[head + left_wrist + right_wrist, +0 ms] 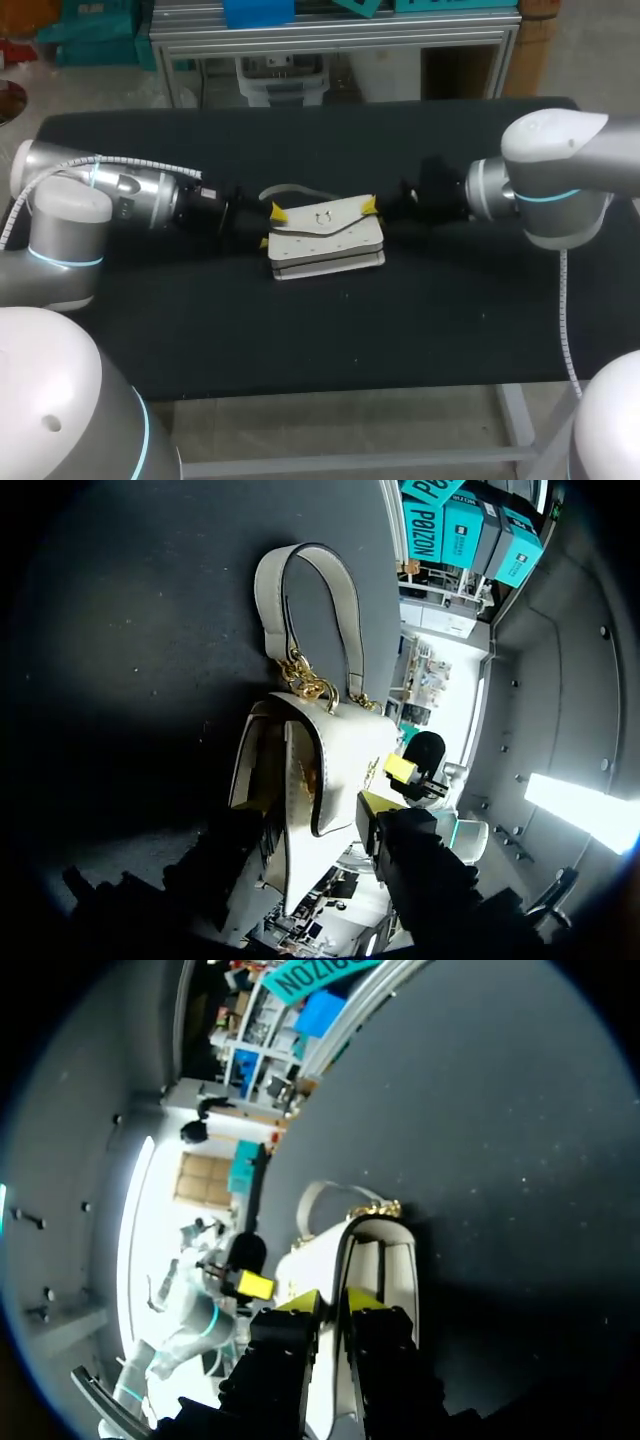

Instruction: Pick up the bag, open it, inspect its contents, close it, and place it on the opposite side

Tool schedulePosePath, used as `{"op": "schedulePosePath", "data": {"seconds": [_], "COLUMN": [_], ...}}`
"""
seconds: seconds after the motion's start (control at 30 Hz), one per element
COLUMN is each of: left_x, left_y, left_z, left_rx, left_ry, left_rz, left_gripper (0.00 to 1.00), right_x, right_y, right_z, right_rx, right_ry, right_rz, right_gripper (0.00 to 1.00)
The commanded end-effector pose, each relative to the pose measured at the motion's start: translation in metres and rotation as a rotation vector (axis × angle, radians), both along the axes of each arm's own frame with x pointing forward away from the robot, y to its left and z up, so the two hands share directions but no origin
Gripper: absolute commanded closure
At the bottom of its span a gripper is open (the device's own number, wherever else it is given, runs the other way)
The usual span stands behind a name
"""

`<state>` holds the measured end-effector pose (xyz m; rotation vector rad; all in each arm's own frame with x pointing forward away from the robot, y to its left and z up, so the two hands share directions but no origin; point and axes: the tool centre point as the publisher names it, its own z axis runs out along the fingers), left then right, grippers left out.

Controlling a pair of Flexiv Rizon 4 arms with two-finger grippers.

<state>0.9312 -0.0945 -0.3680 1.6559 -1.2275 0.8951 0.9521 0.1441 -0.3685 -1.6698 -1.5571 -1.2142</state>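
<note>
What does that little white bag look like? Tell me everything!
The handbag is small, white and leathery-looking, with a front flap and a short curved handle joined by gold chain links. It rests on the black table, handle lying behind it. The left gripper pinches one end and the right gripper the other.

smooth cream leather bag [325,240], matt black table [300,330]

White leather bag [325,240] w/ gold chain, lies flat mid black table [450,330], flap side up, handle [288,190] twd far edge.
</note>
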Motion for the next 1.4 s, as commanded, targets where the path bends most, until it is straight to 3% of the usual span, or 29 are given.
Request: {"op": "schedulePosePath", "data": {"seconds": [0.03, 0.07, 0.13, 0.37, 0.43, 0.5, 0.53, 0.57, 0.6, 0.63, 0.67, 0.7, 0.73, 1.2, 1.23, 1.27, 1.3, 1.33, 1.4], "left_x": [0.0, -0.001, -0.002, -0.003, -0.003, -0.003, -0.003, -0.003, -0.002, -0.002, -0.002, -0.002, -0.002, -0.002, -0.003, -0.004, -0.005, -0.007, -0.011], "left_y": [-0.006, -0.006, -0.007, -0.008, -0.01, -0.01, -0.01, -0.01, -0.009, -0.009, -0.009, -0.008, -0.008, -0.006, -0.006, -0.006, -0.006, -0.006, -0.005], "left_z": [0.001, 0.002, 0.004, 0.009, 0.007, 0.004, 0.002, 0.001, 0.0, 0.0, -0.001, -0.001, -0.001, -0.005, -0.004, -0.003, -0.001, 0.0, 0.003], "left_rx": [-0.01, -0.009, -0.005, 0.004, 0.011, 0.017, 0.02, 0.021, 0.023, 0.024, 0.027, 0.028, 0.031, 0.055, 0.059, 0.07, 0.08, 0.087, 0.1], "left_ry": [-0.011, -0.015, -0.021, -0.038, -0.037, -0.03, -0.027, -0.026, -0.024, -0.023, -0.021, -0.021, -0.023, -0.011, -0.011, -0.012, -0.017, -0.021, -0.029], "left_rz": [0.003, 0.004, 0.005, 0.002, 0.001, 0.002, 0.003, 0.003, 0.004, 0.005, 0.009, 0.012, 0.016, 0.029, 0.028, 0.028, 0.029, 0.029, 0.03], "left_gripper": [1.0, 1.0, 1.0, 1.0, 0.64, 0.55, 0.53, 0.52, 0.51, 0.55, 0.68, 0.96, 1.0, 1.0, 0.69, 0.42, 0.07, 0.0, 0.0], "right_x": [-0.004, -0.004, -0.006, -0.008, -0.008, -0.008, -0.008, -0.008, -0.008, -0.008, -0.008, -0.008, -0.008, -0.009, -0.009, -0.01, -0.011, -0.012, -0.015], "right_y": [0.002, 0.001, 0.0, -0.001, -0.001, -0.001, -0.002, -0.002, -0.002, -0.002, -0.001, -0.001, -0.001, -0.001, -0.002, -0.003, -0.004, -0.006, -0.01], "right_z": [-0.003, -0.005, -0.01, -0.013, -0.01, -0.009, -0.008, -0.008, -0.007, -0.006, -0.005, -0.004, -0.004, -0.009, -0.008, -0.006, -0.003, -0.001, 0.004], "right_rx": [0.006, 0.011, 0.017, 0.026, 0.025, 0.02, 0.013, 0.009, 0.004, 0.002, 0.002, 0.002, 0.002, 0.012, 0.013, 0.006, 0.003, 0.0, -0.007], "right_ry": [0.008, 0.015, 0.027, 0.04, 0.036, 0.029, 0.025, 0.023, 0.017, 0.014, 0.013, 0.012, 0.011, 0.047, 0.049, 0.042, 0.039, 0.033, 0.022], "right_rz": [0.001, 0.0, 0.002, 0.0, 0.001, 0.002, 0.003, 0.001, 0.005, 0.01, 0.011, 0.012, 0.014, 0.05, 0.056, 0.052, 0.051, 0.055, 0.053], "right_gripper": [1.0, 0.8, 0.0, 0.0, 0.0, 0.0, 0.11, 0.63, 1.0, 1.0, 1.0, 1.0, 1.0, 1.0, 0.91, 0.13, 0.0, 0.0, 0.0]}}
